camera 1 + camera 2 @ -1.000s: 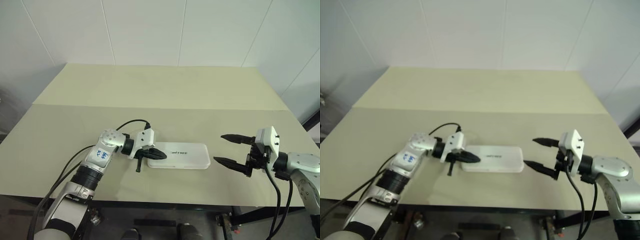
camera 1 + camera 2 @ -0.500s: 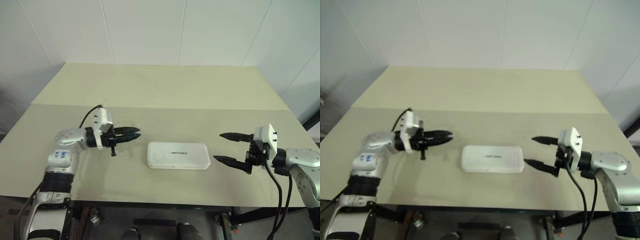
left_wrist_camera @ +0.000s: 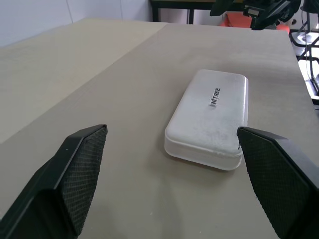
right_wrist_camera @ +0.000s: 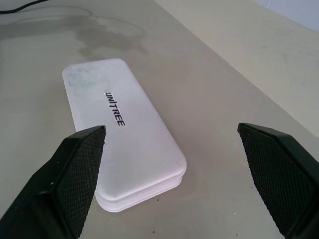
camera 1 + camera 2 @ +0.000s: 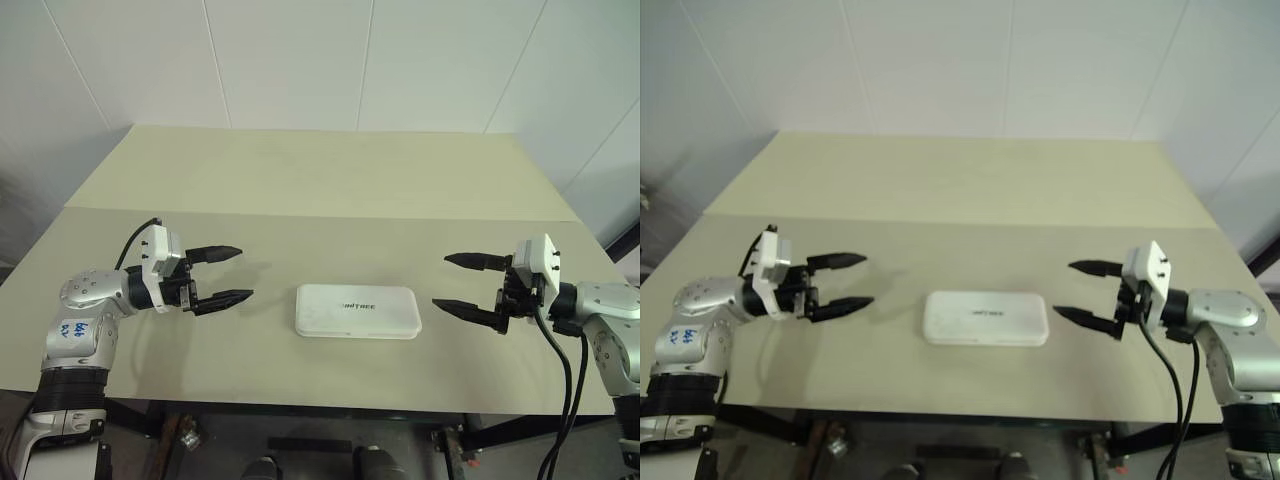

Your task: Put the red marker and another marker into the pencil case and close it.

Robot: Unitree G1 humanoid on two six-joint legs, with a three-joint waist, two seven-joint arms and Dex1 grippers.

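My left pincer (image 5: 228, 274) hangs over the near left part of the table (image 5: 320, 190), fingers spread wide, nothing between them; its tips point inward along the table toward the pencil case, level with the surface and clear of it; the two black fingers (image 3: 75, 174) frame bare tabletop and the short end of the case.

The pencil case (image 5: 358, 311) lies flat ahead of that pincer's tips, apart from them, roughly midway between my two pincers; its lid is down, white, with rounded corners and small dark lettering on top (image 3: 215, 97); it touches neither pincer; I see the seam between lid and base along the near end (image 4: 144, 196), and it looks shut.

The red marker and the green-capped one I cannot make out anywhere on the tabletop; whether they sit inside the case I cannot tell, the lid being opaque.

My right pincer (image 5: 460, 283) hangs over the near right part of the table, also released and spread wide, empty; its tips point inward at the other short end of the case, a gap of bare table between; one finger sits higher than the other (image 4: 67, 181); the case lies between and beyond the fingertips, its long side running away from them.
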